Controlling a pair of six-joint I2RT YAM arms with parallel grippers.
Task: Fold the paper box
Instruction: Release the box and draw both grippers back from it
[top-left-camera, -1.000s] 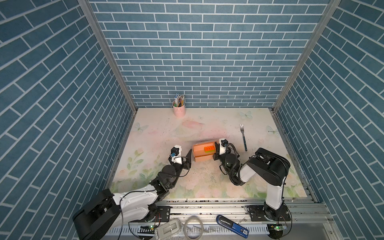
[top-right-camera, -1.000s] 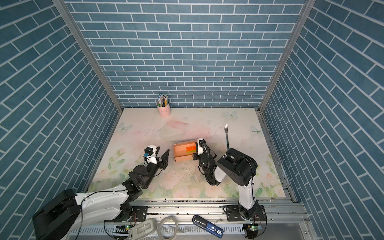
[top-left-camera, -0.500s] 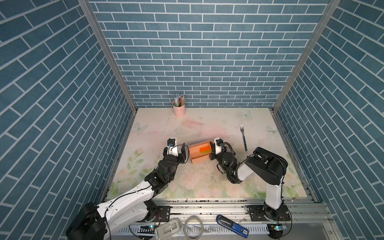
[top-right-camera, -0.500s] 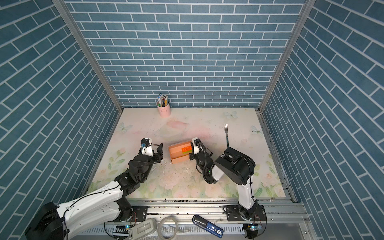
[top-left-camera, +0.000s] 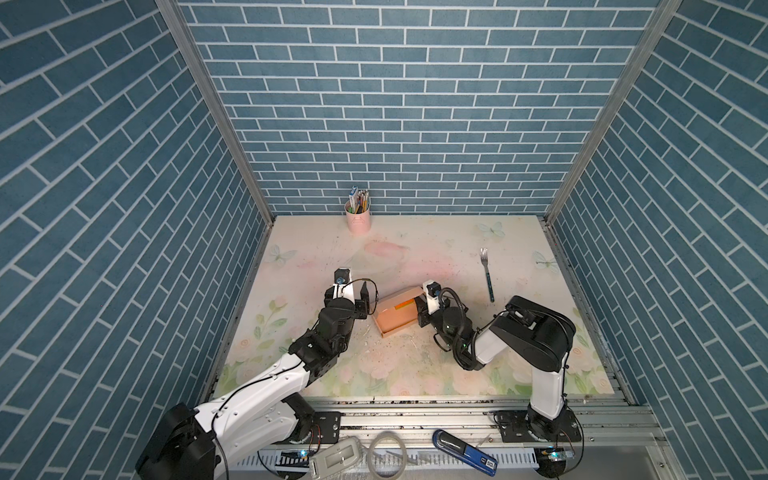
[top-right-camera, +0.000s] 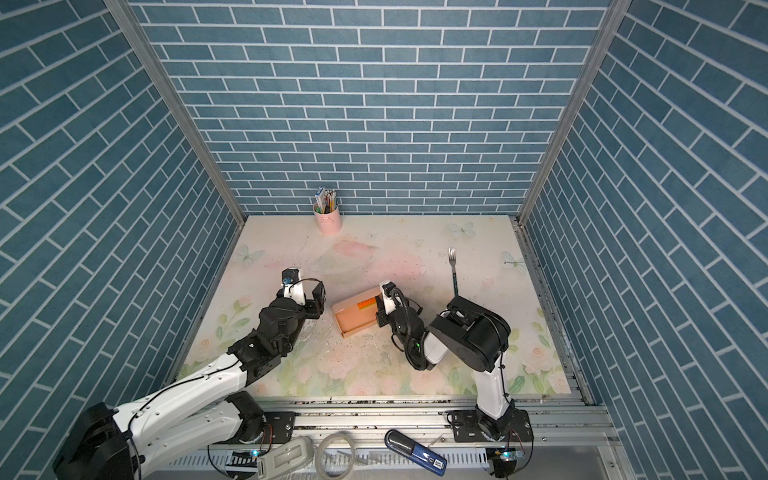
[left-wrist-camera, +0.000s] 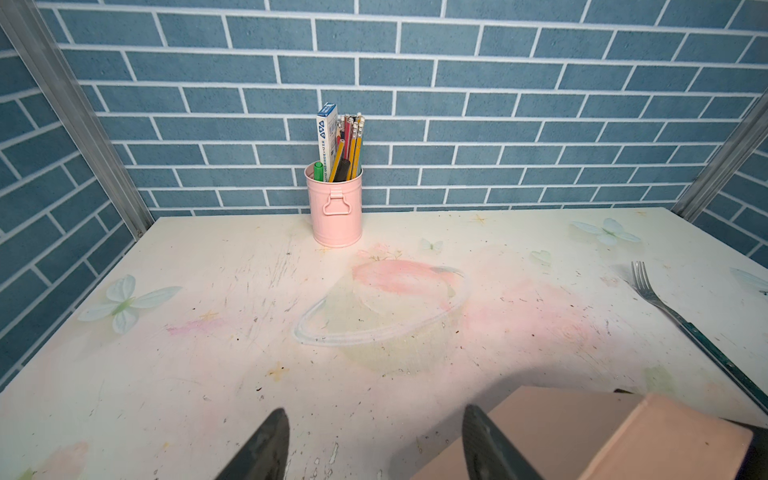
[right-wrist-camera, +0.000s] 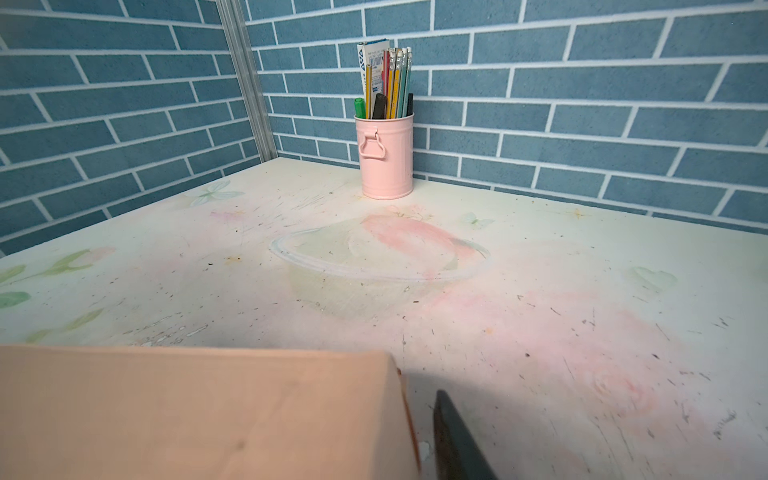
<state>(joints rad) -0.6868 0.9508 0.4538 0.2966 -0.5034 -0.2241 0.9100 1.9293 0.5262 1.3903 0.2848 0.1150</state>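
Observation:
The paper box (top-left-camera: 395, 318) (top-right-camera: 356, 316) is peach-orange and lies skewed at mid-table, with a small bright-orange patch near its right end. My left gripper (top-left-camera: 365, 302) (top-right-camera: 319, 302) stands open just off the box's left end. In the left wrist view, bare table shows between its fingertips (left-wrist-camera: 272, 436), and the box (left-wrist-camera: 582, 436) lies just outside one of them. My right gripper (top-left-camera: 421, 312) (top-right-camera: 380, 315) is at the box's right end. In the right wrist view, one finger (right-wrist-camera: 453, 436) stands a narrow gap off the box's end wall (right-wrist-camera: 187, 415); the other finger is hidden behind the box.
A pink cup of pencils (top-left-camera: 358, 218) stands against the back wall. A fork (top-left-camera: 487, 274) lies at the back right. White flakes (top-left-camera: 374, 340) are scattered on the flowered mat in front of the box. Brick-patterned walls close in three sides.
My left arm has reached forward to the box's left end. The box has slid left and turned a little. The right gripper's jaws have parted from the box's end wall.

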